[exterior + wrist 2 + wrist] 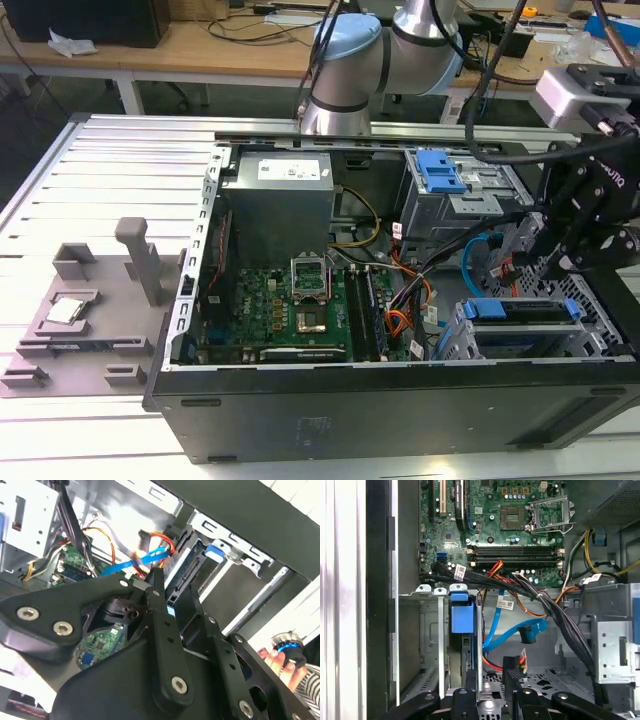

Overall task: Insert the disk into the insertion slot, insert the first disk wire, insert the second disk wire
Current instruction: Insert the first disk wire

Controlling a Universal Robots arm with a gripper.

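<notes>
You see the disk (462,619) seated edge-on in the slot (441,645). Just beside the disk the blue cable (491,629) loops, its plug apart from the disk. The orange wire (492,665) runs near the gripper (490,692). A black cable bundle (520,587) lies between the disk and the motherboard (515,520).

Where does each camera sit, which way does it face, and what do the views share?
Exterior view: off the arm, high beside the open computer case, looking down into it; the arm and end effector show at the exterior view's right.
First wrist view: on the arm, facing the motherboard squarely, past the end effector.
Second wrist view: on the arm, looking slantwise along the end effector toward the blue cable.
Shared: all three show the blue cable and motherboard.
</notes>
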